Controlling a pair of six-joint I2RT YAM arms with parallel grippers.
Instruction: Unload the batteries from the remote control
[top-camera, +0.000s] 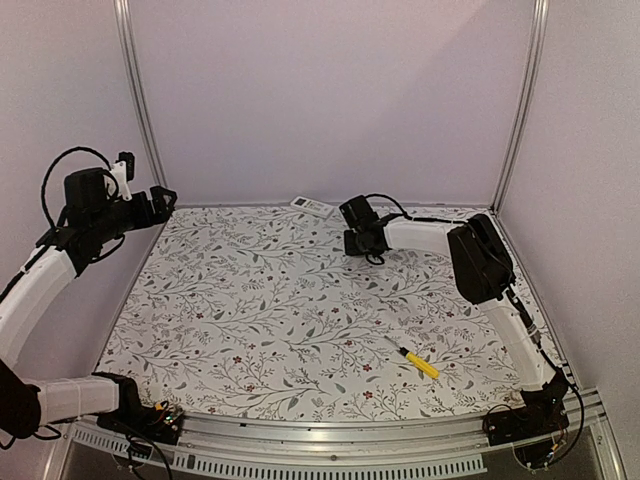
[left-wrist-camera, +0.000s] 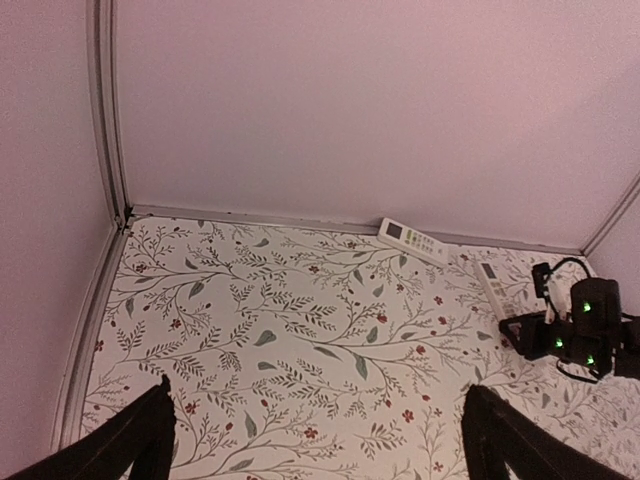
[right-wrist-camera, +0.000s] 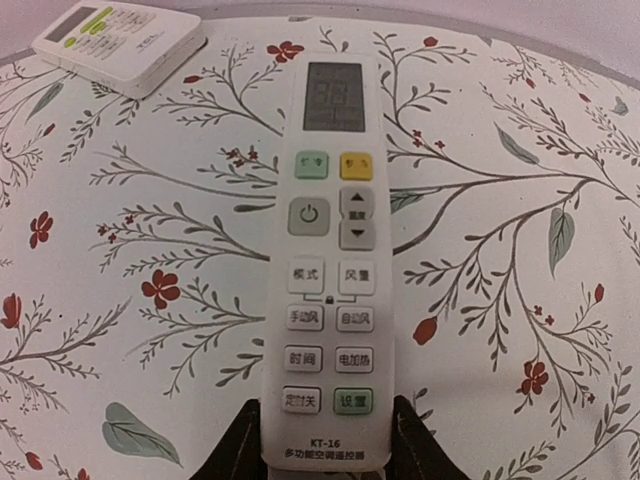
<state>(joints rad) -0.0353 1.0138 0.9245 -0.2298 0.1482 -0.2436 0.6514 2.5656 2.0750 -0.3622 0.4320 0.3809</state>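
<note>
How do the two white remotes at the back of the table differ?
The slim remote is long and narrow; the broader remote is wider for its length. The slim remote's near end sits between the fingers of the right hand; the broader remote lies free, nearer the back wall. The broader remote lies at a slant to the slim remote. Both are white and face up, showing a display.

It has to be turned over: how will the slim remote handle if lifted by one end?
Probably stiff: the slim remote looks like hard plastic. Held at the near end, where the right gripper flanks it, its length may tilt or pivot. Lying flat, it should slide, not roll.
</note>
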